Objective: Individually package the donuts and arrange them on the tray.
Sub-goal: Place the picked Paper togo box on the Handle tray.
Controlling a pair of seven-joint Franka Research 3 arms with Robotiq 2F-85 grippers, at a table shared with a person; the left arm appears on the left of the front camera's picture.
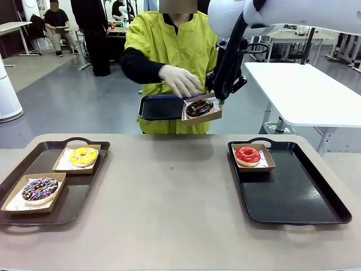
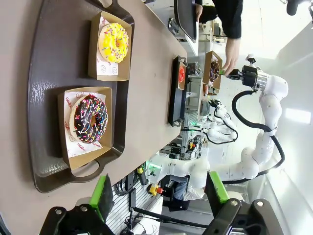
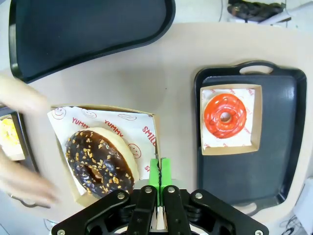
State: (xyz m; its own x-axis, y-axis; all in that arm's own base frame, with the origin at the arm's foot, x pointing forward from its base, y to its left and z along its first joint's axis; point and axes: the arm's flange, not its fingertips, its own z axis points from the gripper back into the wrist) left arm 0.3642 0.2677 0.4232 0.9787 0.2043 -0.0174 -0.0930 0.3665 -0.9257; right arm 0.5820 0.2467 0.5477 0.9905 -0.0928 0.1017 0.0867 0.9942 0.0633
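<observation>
My right gripper (image 1: 216, 100) is shut on the edge of a paper-lined cardboard box (image 3: 146, 117) and holds it in the air above the table's far edge. In that box lies the dark chocolate donut (image 1: 199, 108), also close up in the right wrist view (image 3: 100, 161). A person's bare hand (image 1: 179, 79) hovers over the box. The red-iced donut (image 1: 247, 154) sits boxed in the far-left corner of the right tray (image 1: 304, 203). The yellow donut (image 1: 83, 156) and the sprinkled chocolate donut (image 1: 39, 189) rest in boxes on the left tray (image 1: 79, 192). My left gripper (image 2: 159, 193) is open, off to the side of that tray.
The person across the table holds a small dark tray (image 1: 161, 106) right beside the lifted box. A white table (image 1: 310, 90) stands behind at the right. The tan tabletop (image 1: 169, 197) lies bare between the two trays.
</observation>
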